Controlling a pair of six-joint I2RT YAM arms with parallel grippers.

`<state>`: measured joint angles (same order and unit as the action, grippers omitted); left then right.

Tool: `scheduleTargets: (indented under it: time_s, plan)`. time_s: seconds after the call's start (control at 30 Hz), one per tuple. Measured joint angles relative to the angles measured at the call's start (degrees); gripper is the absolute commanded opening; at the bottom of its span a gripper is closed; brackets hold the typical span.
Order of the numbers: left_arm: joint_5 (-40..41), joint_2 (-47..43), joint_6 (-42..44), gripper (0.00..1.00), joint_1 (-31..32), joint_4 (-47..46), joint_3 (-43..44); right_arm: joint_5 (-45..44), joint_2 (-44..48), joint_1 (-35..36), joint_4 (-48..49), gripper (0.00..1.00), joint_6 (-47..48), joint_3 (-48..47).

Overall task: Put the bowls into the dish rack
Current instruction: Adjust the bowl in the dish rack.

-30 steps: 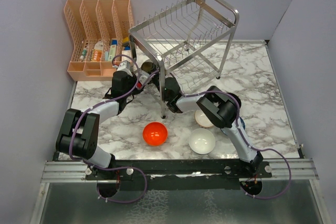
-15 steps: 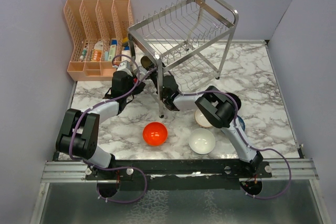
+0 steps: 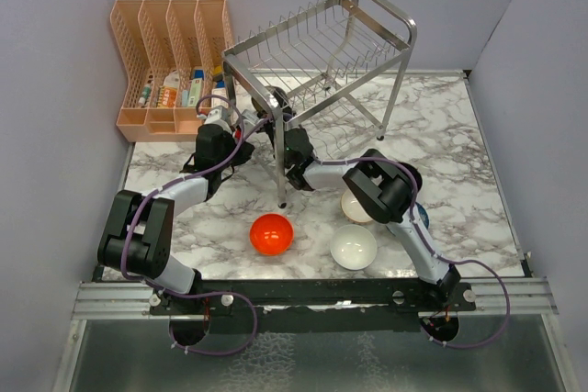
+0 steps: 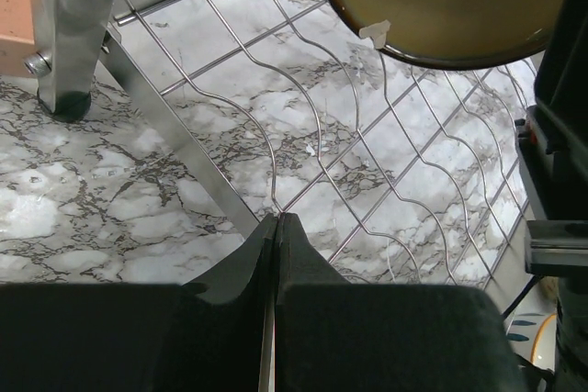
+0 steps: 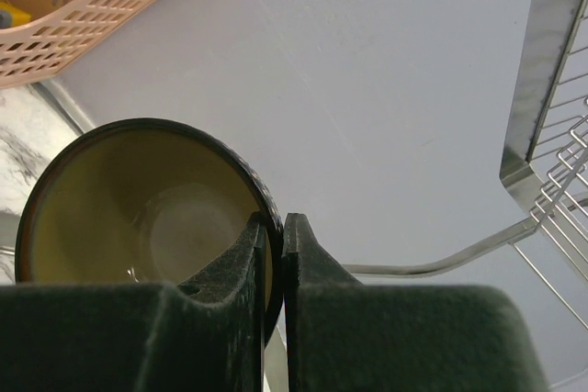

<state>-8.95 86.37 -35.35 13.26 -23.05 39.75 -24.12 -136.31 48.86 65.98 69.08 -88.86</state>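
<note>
risk: right jaws pinch only the rim of the brown bowl (image 5: 119, 199); i judge it could twist loose or clip a dish rack (image 3: 322, 43) leg, with the left arm (image 3: 175, 192) crowding close. left jaws clenched, empty. bowl: dark rim, olive-brown inside, held off the desk (image 3: 459, 135) near its far edge, left of centre.
</note>
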Motion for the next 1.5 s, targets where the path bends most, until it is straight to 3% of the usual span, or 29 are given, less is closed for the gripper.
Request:
scheduleTargets:
  time_s: [0.57,1.23,1.5]
  plan:
    - [0.0,0.0,0.0,0.00,0.0,0.2,0.0,-0.7,0.1,-0.5,-2.6,0.01,-1.1,4.7]
    - [0.2,0.0,0.2,0.00,-0.3,0.9,0.0,0.3,0.9,-0.6,-0.4,0.01,6.6,7.4]
    - [0.7,0.0,0.2,0.00,-0.7,1.3,0.0,-0.3,-1.3,-1.7,-1.0,0.01,10.7,3.3]
